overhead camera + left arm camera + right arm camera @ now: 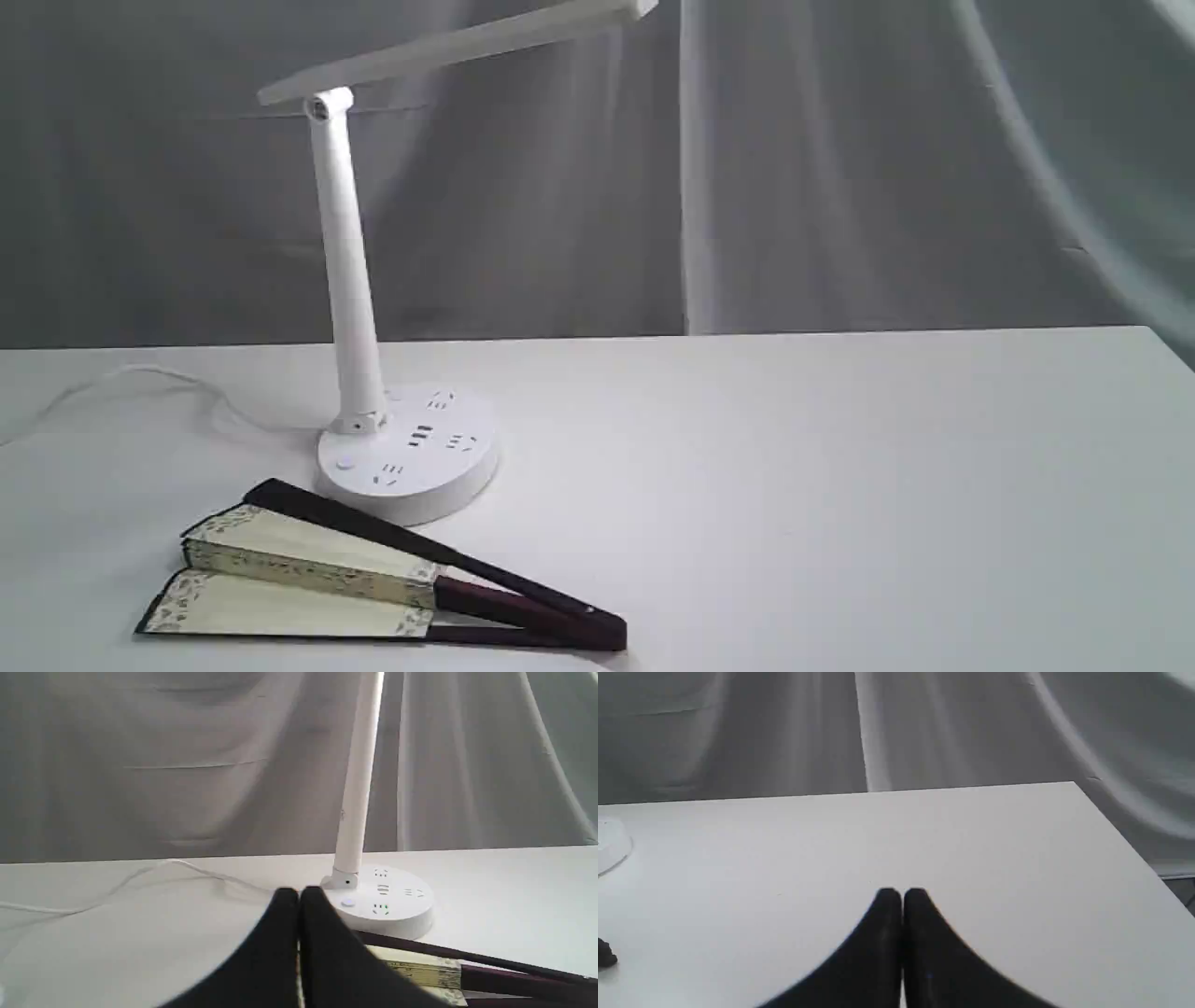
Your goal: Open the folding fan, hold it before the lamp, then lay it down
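The fan [308,569] lies flat on the white worktop [840,485], at about 7 o'clock from the lamp [347,280] in the exterior view and just beside its round base. Whether the two touch cannot be told. Its long axis runs low across the view. The pivot end sits at about 4 o'clock of the fan, and the wide end points toward 9 to 10 o'clock.

It is only partly spread. One dark guard stick angles off toward 10 o'clock past the lamp base. Below it two closed bundles of pleats fork apart from the pivot. The paper is cream with a grey flowered band at the outer edge. The upper bundle shows a yellowish patterned side of stacked folds. The sticks near the pivot are dark maroon.

The lamp's slim post leans slightly toward 11 o'clock, and its flat bar head rises toward 2 o'clock out of the view. Its cord [140,378] trails off toward 9 o'clock.

The left fingers [280,924] are pressed together with nothing between them, held above the worktop short of the fan and lamp base. The right fingers [882,919] are likewise closed on nothing, over bare worktop.
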